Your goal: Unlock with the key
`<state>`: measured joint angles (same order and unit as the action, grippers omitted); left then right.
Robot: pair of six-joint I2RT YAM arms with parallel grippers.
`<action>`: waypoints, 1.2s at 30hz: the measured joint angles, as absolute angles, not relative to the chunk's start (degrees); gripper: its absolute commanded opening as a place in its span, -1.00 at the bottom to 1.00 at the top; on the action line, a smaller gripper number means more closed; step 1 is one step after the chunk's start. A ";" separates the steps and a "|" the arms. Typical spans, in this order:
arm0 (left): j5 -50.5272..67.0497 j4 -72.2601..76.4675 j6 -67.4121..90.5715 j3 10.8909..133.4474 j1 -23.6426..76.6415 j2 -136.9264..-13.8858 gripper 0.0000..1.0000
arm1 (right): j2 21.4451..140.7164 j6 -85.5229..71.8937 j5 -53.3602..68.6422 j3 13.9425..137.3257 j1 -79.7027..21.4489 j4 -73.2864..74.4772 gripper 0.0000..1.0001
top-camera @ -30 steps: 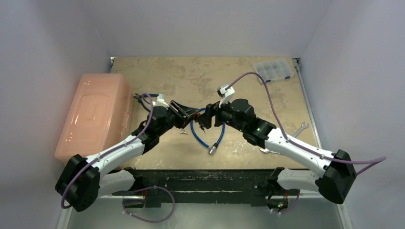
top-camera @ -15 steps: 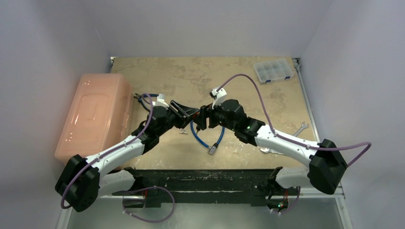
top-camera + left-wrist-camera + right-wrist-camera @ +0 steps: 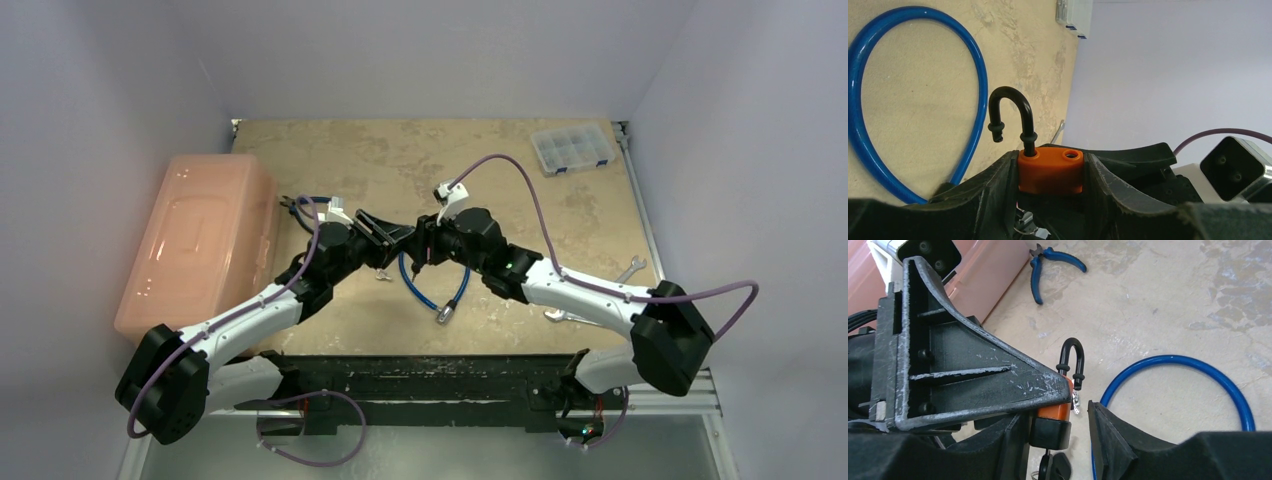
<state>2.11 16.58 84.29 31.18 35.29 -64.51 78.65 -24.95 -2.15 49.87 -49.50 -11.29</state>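
gripping an orange padlock (image 3: 1050, 175) by its sides, the left gripper (image 3: 1050, 167) holds it above the table (image 3: 330, 160), near the middle. the black shackle (image 3: 1010, 112) rises from one hole with its other end hanging free — the second hole shows open. the right gripper (image 3: 1053, 427) meets the lock from the opposite side, jaws apart, one on either side of a black block (image 3: 1050, 432) directly under the orange body; a gap shows beside one jaw. whether that block is the key's head or the lock's base is hard to tell. a dark key-shaped piece (image 3: 1053, 467) below it is cut off by the frame edge. from above, the lock is too small and shadowed to make out between the two grippers. a blue cable (image 3: 1173, 359) loops on the table beneath, partly covered by the arms. blue-handled pliers (image 3: 1068, 259) lie near a pink box (image 3: 200, 240).
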 measured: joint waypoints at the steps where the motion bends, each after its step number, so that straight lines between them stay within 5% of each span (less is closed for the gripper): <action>1: 2.11 16.58 84.44 31.18 35.27 -64.49 -1.00 | 79.11 -25.17 -2.26 49.91 -49.52 -11.53 -0.20; 5: 1.23 16.19 84.44 31.18 35.27 -64.40 -1.00 | 80.25 -26.02 -2.42 50.35 -50.02 -12.47 -0.71; 9: 0.91 16.10 83.77 31.18 35.20 -64.31 -0.90 | 80.51 -25.98 -2.52 50.54 -49.98 -12.45 -1.00; 12: 1.19 15.20 81.80 31.81 35.16 -64.16 0.33 | 80.44 -26.09 -2.33 50.54 -49.98 -12.47 -1.00; 14: 1.56 14.61 80.14 32.05 35.16 -63.53 0.70 | 79.88 -26.06 -1.85 50.54 -49.98 -12.43 -1.00; 16: 2.37 14.46 78.74 32.10 35.27 -61.93 0.87 | 78.98 -26.06 -1.56 50.52 -49.91 -12.01 -1.00; 36: 6.00 26.46 70.46 23.55 35.38 -47.00 0.67 | 63.59 -29.52 7.16 50.22 -49.56 -8.56 -1.00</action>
